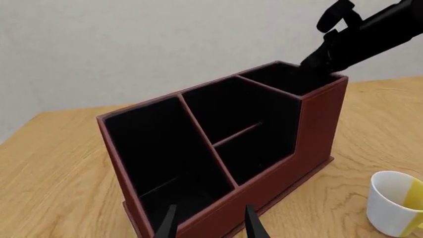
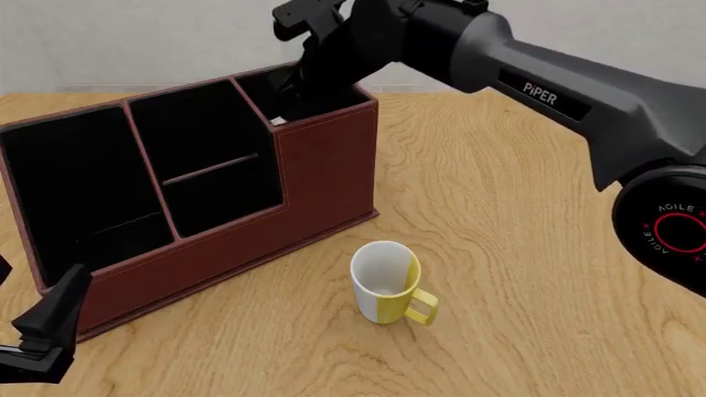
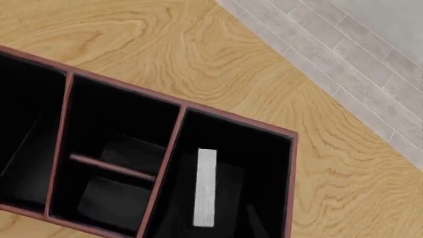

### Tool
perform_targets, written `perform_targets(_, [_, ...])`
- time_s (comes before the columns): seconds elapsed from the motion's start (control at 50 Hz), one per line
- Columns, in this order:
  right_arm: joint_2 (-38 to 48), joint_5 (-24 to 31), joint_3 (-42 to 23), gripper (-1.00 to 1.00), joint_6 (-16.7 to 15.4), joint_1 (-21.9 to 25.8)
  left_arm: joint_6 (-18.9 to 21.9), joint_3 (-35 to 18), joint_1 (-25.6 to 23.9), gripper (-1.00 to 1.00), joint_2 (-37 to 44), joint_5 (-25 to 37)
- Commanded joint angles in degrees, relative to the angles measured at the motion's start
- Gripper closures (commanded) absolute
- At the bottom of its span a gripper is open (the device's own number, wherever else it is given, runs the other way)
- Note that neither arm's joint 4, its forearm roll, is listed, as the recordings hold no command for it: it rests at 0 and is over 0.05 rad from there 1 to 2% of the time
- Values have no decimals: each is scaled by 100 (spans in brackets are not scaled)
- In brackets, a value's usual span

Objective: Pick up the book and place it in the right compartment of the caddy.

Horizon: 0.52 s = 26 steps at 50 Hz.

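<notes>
In the left wrist view, the left end effector [image 1: 211,223] shows only its two dark fingertips, spread apart with nothing between them, hovering just in front of the low front wall of the caddy [image 1: 317,129], which stands on the wooden desk [image 1: 53,163]. The caddy's three black-lined slots are open to the camera, the middle one crossed by a horizontal shelf, and the right arm [image 1: 370,34] reaches down at the right compartment [image 1: 284,79] at the far end. A white and yellow mug [image 1: 395,203] stands on the desk near the caddy's front corner. In the front view, the left end effector [image 2: 39,335] sits low at the left edge beside the caddy [image 2: 326,174], while the right arm [image 2: 530,74] stretches across from the right and dips into the right compartment [image 2: 289,103], where a small pale sliver shows at the rim; the right end effector itself is hidden there, so whether it is spread or pressed together cannot be told. The mug [image 2: 386,283] stands upright on the desk [image 2: 518,231], apart from the caddy's front. In the right wrist view, looking straight down, the book [image 3: 205,187] stands on edge inside the right compartment [image 3: 264,163], its white page block showing as a pale strip against the black interior, and the end effector's fingertips are not clearly visible.
</notes>
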Motion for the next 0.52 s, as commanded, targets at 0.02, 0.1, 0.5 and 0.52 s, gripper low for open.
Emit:
perform_targets(0.02, [4,11,-78,-100,8,-24,2,-21,-11,-100,39,-10])
perform_targets(0.1, [-1,25,-92,-100,15,-22,4,-7,0,-100,49,-39])
perform_targets(0.5, [-70,255,-377,-100,12,-5,-25,5,2,-100,43,-53])
perform_targets(0.52, [-98,282,-414,-100,2,-15,-27,10,-2,-100,33,-53])
